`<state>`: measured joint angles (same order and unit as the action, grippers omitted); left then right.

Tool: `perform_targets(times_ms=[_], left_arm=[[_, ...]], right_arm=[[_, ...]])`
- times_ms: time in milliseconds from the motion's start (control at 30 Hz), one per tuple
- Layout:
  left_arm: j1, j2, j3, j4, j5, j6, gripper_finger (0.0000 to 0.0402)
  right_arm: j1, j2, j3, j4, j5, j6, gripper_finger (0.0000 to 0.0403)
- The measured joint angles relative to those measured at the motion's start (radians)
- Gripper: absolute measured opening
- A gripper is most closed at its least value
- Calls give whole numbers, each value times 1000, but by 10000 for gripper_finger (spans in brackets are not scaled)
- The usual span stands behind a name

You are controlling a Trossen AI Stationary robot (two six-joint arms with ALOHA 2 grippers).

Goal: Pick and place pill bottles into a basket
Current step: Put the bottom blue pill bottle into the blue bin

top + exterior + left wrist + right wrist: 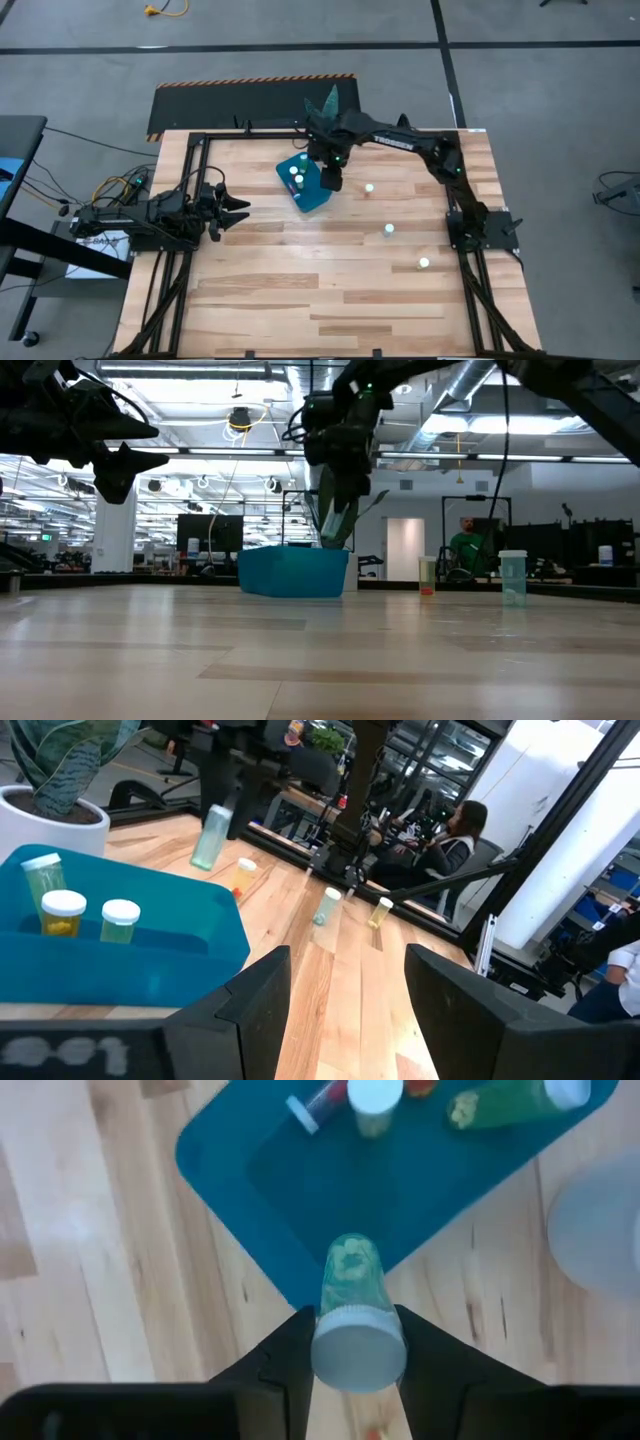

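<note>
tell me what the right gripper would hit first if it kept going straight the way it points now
Most likely the basket: the right gripper, shut on a pill bottle, points down at its near edge, so the bottle's bottom would touch first. Depth is hard to judge; it might meet the table beside it.

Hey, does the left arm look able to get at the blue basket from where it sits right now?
Probably yes. The left gripper is open and empty, pointing toward the basket over bare table. But the right gripper, holding a pill bottle, hangs at the basket's edge and could crowd it.

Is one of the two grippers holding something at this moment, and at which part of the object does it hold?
The right gripper holds a pill bottle at its white-capped end, above the basket's edge. The left gripper is open and holds nothing.
</note>
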<state>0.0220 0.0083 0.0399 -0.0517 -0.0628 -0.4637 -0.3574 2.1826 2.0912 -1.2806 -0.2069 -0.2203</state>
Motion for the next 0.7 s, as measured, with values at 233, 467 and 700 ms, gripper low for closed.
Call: perform_targets(times_ms=[233,467,700], left_arm=[[0,0,0,0,-2,0,186],[0,0,0,0,-2,0,186],[0,0,0,0,-3,0,186]], right_arm=[[22,77,96,-30,1,14,111],[52,154,176,-102,17,10,113],[76,196,207,-144,46,1,111]])
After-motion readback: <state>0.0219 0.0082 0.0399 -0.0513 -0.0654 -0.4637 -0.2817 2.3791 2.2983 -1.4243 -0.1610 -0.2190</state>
